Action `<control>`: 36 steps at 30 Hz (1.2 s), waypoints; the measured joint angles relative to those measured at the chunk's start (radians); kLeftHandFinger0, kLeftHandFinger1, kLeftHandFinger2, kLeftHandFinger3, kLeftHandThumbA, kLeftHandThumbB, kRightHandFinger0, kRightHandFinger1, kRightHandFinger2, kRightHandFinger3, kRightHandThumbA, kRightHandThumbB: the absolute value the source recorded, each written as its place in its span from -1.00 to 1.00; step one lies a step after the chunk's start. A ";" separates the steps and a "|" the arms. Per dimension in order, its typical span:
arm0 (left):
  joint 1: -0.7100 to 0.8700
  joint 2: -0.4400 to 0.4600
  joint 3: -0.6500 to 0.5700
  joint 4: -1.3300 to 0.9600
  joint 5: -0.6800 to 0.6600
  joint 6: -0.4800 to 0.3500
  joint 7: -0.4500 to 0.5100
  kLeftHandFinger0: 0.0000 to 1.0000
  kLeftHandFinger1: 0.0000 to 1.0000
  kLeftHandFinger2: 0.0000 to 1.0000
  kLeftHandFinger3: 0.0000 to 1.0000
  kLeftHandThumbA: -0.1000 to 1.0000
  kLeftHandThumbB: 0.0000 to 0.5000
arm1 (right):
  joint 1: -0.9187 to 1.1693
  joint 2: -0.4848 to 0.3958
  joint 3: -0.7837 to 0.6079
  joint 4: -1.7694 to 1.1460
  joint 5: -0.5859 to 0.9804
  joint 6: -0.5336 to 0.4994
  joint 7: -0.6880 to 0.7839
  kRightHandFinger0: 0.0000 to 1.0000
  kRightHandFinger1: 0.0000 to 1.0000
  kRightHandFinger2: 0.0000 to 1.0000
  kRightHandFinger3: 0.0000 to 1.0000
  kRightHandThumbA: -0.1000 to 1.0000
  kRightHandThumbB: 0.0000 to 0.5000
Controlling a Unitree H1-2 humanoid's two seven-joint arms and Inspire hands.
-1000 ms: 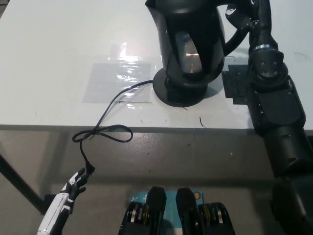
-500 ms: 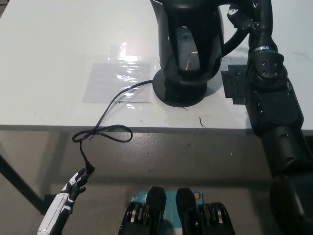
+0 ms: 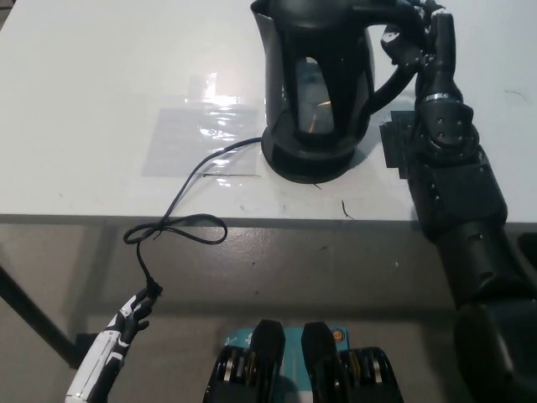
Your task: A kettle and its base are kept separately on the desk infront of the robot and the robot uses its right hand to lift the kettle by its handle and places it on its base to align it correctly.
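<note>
The right hand (image 3: 413, 38) is closed around the handle (image 3: 388, 84) of the kettle (image 3: 315, 75), which is still being lowered onto its base (image 3: 306, 158) near the desk (image 3: 92, 101) front edge. Seating is not yet complete. Risk: an abrupt or sideways release could tilt the kettle off the base connector. The cord (image 3: 180, 214) hangs over the desk edge, near the left hand (image 3: 117, 336), which rests low; its fingers are open.

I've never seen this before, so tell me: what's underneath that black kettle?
The kettle is being lowered onto its round black base, whose cord trails off the desk. The base's middle is covered, and the kettle is not yet seated.
</note>
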 measured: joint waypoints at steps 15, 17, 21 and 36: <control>0.000 0.000 -0.001 0.000 0.001 0.001 -0.008 1.00 1.00 1.00 1.00 1.00 0.55 | 0.000 0.048 -0.007 0.028 0.020 -0.023 -0.011 -1.00 -0.56 0.31 0.33 -1.00 -0.65; 0.000 0.000 -0.001 0.000 0.000 0.001 -0.009 1.00 1.00 1.00 1.00 1.00 0.51 | 0.000 0.047 -0.007 0.029 0.021 -0.024 -0.012 -1.00 -0.57 0.29 0.31 -1.00 -0.66; 0.000 0.000 -0.001 0.000 0.001 0.001 -0.010 1.00 1.00 1.00 1.00 1.00 0.50 | 0.000 0.046 -0.005 0.034 0.021 -0.026 -0.012 -1.00 -0.54 0.26 0.24 -1.00 -0.62; 0.001 0.000 0.000 0.000 -0.001 0.000 -0.019 1.00 1.00 1.00 1.00 1.00 0.47 | -0.001 0.014 -0.003 0.061 0.022 -0.064 -0.014 -1.00 -0.59 0.09 0.14 -1.00 -0.57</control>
